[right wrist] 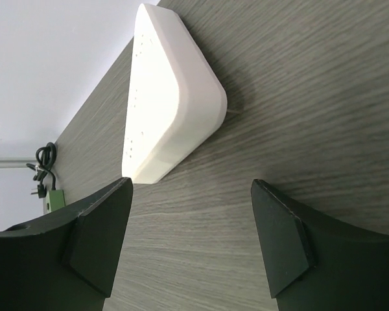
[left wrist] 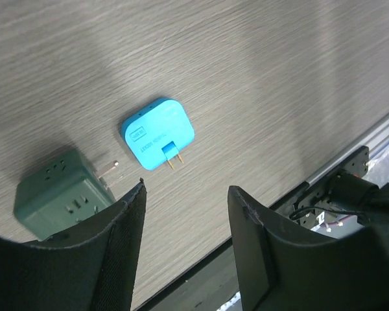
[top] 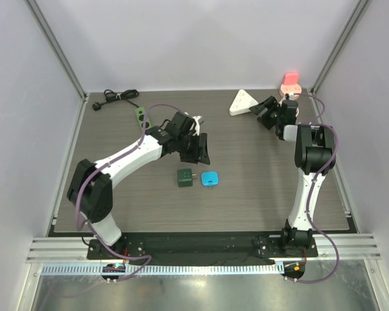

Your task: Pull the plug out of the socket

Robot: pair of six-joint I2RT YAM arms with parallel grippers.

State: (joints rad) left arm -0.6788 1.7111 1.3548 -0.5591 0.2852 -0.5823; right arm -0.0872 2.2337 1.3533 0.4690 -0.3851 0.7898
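A blue flat plug (top: pixel 210 179) lies on the table just right of a dark green cube socket (top: pixel 185 177), a small gap between them. In the left wrist view the blue plug (left wrist: pixel 157 133) shows two brass prongs, and the green cube (left wrist: pixel 58 194) shows its own prongs pointing toward it; the two are apart. My left gripper (top: pixel 198 152) is open and empty, hovering just behind them (left wrist: pixel 187 188). My right gripper (top: pixel 267 111) is open and empty at the back right (right wrist: pixel 191 183).
A white triangular socket block (top: pixel 242 102) lies just left of the right gripper, also in the right wrist view (right wrist: pixel 168 97). A green power strip (top: pixel 139 115) with a black cord (top: pixel 117 97) lies at the back left. A pink-red device (top: pixel 290 82) sits in the back right corner.
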